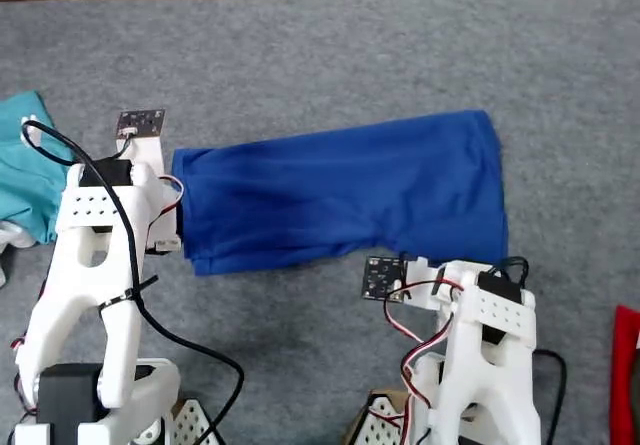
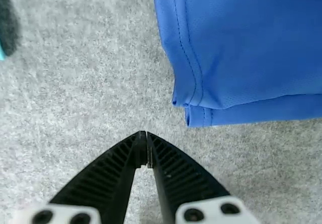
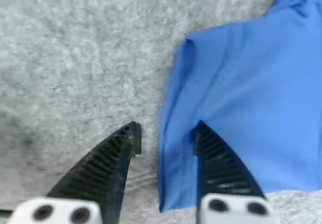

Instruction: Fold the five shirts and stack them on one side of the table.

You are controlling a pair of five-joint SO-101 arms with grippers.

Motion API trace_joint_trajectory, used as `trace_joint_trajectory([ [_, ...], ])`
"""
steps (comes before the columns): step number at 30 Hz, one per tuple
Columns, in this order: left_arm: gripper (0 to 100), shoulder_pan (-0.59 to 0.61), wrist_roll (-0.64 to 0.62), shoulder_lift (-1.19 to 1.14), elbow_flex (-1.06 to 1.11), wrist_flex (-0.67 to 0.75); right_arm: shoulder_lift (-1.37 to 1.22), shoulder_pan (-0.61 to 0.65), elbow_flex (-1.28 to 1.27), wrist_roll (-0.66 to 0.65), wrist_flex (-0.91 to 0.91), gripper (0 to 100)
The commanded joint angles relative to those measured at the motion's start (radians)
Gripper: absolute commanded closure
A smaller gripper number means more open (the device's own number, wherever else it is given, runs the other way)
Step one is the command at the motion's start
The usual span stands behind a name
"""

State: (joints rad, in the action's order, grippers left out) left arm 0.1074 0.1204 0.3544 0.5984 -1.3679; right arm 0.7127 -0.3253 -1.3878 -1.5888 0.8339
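The left gripper (image 2: 143, 141) has its two black fingers (image 2: 168, 171) pressed together at the tips, with nothing between them. It hangs over bare grey table covering (image 2: 75, 83), just beside the near left corner of the blue shirt (image 2: 251, 48) but not touching it. The right gripper (image 3: 165, 136) is parted about halfway. One finger (image 3: 214, 158) sits over the blue shirt (image 3: 251, 98) and the other over the covering, so they straddle the shirt's edge without clamping it.

From above, the blue shirt (image 1: 340, 195) lies folded into a long band across the middle of the table (image 1: 300, 55). The left arm (image 1: 95, 235) is at its left end and the right arm (image 1: 490, 325) at its near right edge. A teal shirt (image 1: 25, 165) lies bunched at the far left edge, and a red cloth (image 1: 627, 365) shows at the near right edge.
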Motion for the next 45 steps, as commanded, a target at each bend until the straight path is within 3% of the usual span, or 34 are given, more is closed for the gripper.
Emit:
trace_joint_trajectory([
  [1,98,0.000,0.008,0.039,-0.048,-0.008,-0.001,-0.019,-0.007,-0.008,-0.044,88.9],
  [12,98,0.006,0.008,0.039,-0.048,-0.012,0.004,-0.019,0.012,-0.008,-0.049,89.1],
  [18,98,0.006,0.008,0.039,-0.048,-0.014,0.001,-0.018,0.058,-0.008,-0.052,99.4],
  [37,98,0.008,0.008,0.039,-0.046,-0.015,0.001,-0.016,0.308,-0.008,0.008,99.3],
  [45,98,0.008,0.008,0.039,-0.046,-0.017,-0.001,0.056,0.378,-0.008,0.009,99.3],
])
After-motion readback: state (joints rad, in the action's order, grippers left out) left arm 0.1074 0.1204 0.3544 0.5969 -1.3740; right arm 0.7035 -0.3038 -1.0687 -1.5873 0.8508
